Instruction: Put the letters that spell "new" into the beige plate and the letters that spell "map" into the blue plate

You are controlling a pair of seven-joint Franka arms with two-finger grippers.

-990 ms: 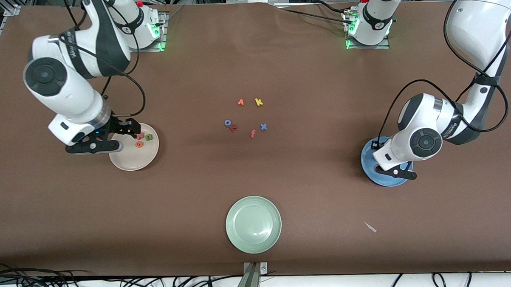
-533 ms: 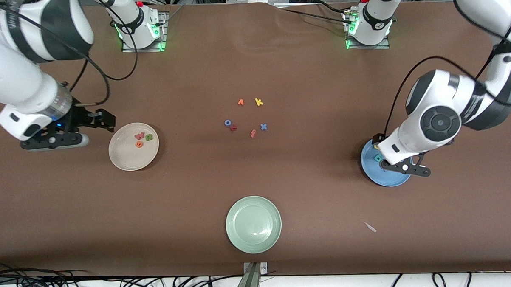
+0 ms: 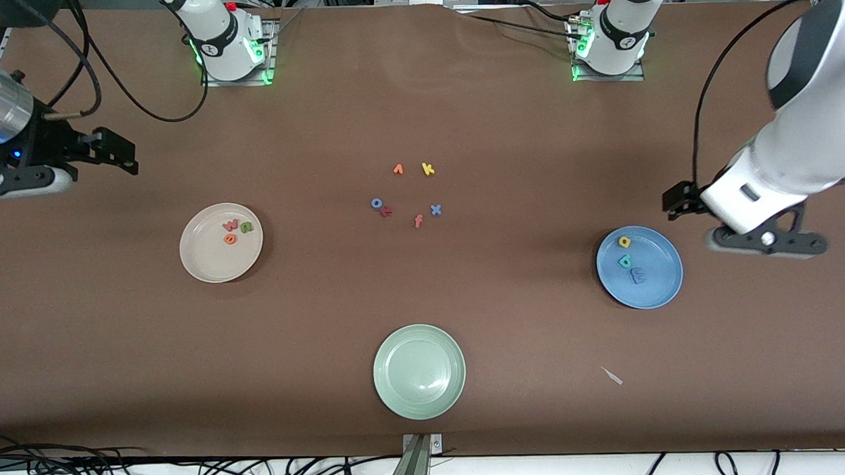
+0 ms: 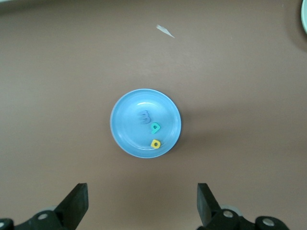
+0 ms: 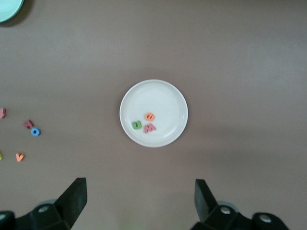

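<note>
The beige plate [image 3: 209, 262] holds the salmon "w" [image 3: 230, 225], green "n" [image 3: 246, 227] and orange "e" [image 3: 230, 238]. In the blue plate [image 3: 659, 278] lie the yellow "a" [image 3: 624, 242], teal "p" [image 3: 625, 260] and blue "m" [image 3: 637, 277]. My left gripper [image 3: 678, 200] hangs open and empty, high over bare table beside the blue plate [image 4: 129, 139]. My right gripper [image 3: 114, 151] is open and empty too, high over the right arm's end of the table, away from the beige plate [image 5: 163, 98].
An empty pale green plate [image 3: 419, 371] sits near the front edge. Several loose letters lie mid-table: orange "v" [image 3: 397, 169], yellow "k" [image 3: 428, 169], blue "o" [image 3: 377, 203], a dark red letter [image 3: 386, 211], orange "f" [image 3: 418, 221], blue "x" [image 3: 435, 209]. A white scrap [image 3: 613, 376] lies nearby.
Both arms have risen and drawn outward from their plates. The left gripper has opened and cleared the blue plate, uncovering its three letters. The right gripper left the beige plate.
</note>
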